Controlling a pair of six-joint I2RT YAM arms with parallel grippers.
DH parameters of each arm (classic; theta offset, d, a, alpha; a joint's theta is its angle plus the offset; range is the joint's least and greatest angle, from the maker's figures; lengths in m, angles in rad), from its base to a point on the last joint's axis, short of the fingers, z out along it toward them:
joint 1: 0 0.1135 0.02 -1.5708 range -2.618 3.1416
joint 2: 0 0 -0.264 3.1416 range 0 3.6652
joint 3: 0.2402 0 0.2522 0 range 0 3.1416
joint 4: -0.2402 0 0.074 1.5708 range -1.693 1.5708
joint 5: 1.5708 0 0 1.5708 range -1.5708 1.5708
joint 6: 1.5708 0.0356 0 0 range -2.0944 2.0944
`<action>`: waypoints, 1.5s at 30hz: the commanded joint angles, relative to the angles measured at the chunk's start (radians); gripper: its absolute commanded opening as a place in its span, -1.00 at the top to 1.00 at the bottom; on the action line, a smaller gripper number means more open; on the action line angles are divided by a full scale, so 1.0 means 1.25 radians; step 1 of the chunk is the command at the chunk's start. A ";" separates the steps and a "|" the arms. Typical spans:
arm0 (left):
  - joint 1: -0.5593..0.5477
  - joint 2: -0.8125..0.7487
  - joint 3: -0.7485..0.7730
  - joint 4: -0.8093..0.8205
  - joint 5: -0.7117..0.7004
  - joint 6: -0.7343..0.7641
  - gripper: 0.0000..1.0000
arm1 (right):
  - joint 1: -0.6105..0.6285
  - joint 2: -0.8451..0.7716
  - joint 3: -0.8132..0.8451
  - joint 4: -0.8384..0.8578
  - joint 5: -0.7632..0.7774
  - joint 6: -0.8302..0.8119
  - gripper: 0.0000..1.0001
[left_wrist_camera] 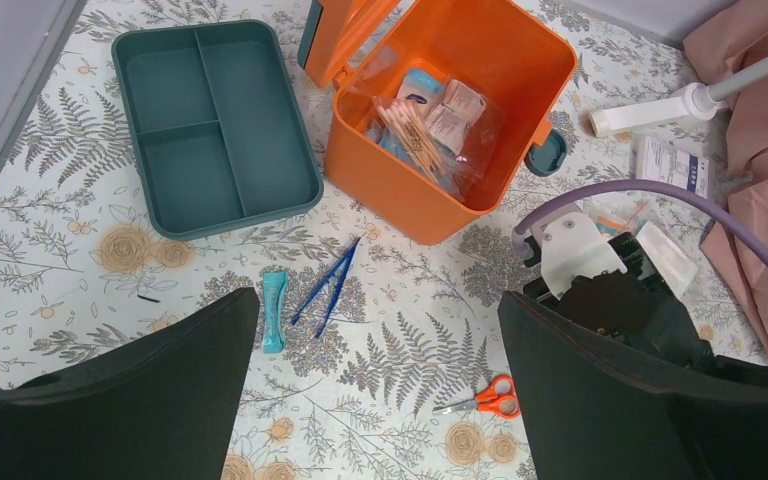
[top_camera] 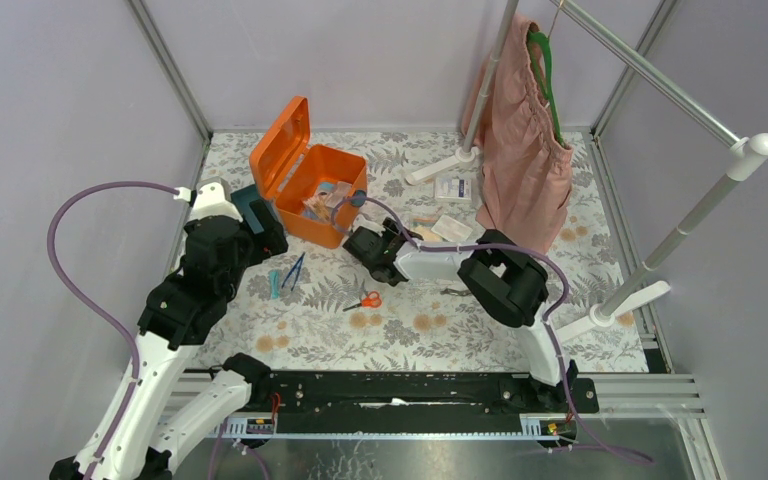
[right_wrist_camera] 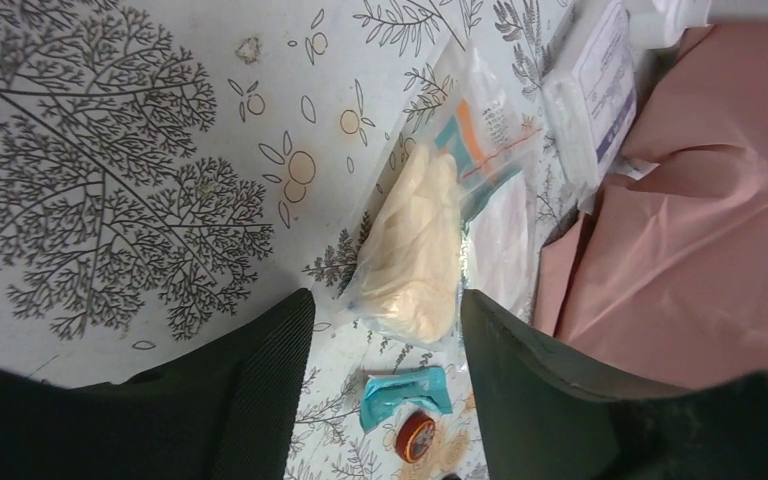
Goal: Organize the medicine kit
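Orange medicine kit (top_camera: pixel 322 195) sits open at the tabletop's (top_camera: pixel 430 340) far left, its teal tray (left_wrist_camera: pixel 215 125) alongside. Left tool (left_wrist_camera: pixel 378 305) gapes empty; right tool (right_wrist_camera: pixel 388 300) stands spread over a clear bag (right_wrist_camera: pixel 415 240) with cream contents.

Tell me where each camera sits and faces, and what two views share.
Top external: above, behind the bases, looking down at the table; left arm and right arm show.
Left wrist: on the left arm, looking down past the open left gripper at medicine kit, teal tray, scissors.
Right wrist: on the right arm, looking down through the right gripper at a clear bag near the pink garment.
Shared: top and left wrist both show kit, scissors.
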 commanded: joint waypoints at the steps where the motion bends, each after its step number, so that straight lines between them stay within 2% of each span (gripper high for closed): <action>1: -0.003 -0.005 -0.006 0.025 -0.008 0.005 -0.97 | -0.001 0.043 0.003 0.001 0.005 -0.010 -0.22; 6: -0.003 -0.004 -0.005 0.024 -0.006 0.004 -0.97 | -0.008 0.054 -0.001 0.006 0.005 -0.012 0.09; 13: -0.003 0.000 0.000 0.024 -0.003 0.005 -0.97 | -0.016 0.055 -0.011 0.022 0.001 -0.012 0.35; 19: -0.003 -0.001 -0.001 0.024 -0.004 0.004 -0.97 | -0.017 0.028 -0.035 0.065 0.012 -0.027 0.81; 23: -0.002 0.000 0.000 0.025 -0.004 0.004 -0.98 | -0.017 -0.002 -0.051 0.097 0.028 -0.049 1.00; 31: -0.002 -0.001 -0.006 0.024 -0.006 0.002 -0.97 | -0.017 -0.146 -0.056 0.118 0.039 -0.072 1.00; 35: -0.003 -0.001 -0.009 0.025 -0.005 -0.001 -0.97 | -0.018 -0.226 -0.031 0.104 -0.005 -0.069 1.00; 45: -0.003 -0.011 -0.010 0.024 -0.005 0.000 -0.97 | -0.024 -0.257 0.106 0.016 -0.114 0.015 1.00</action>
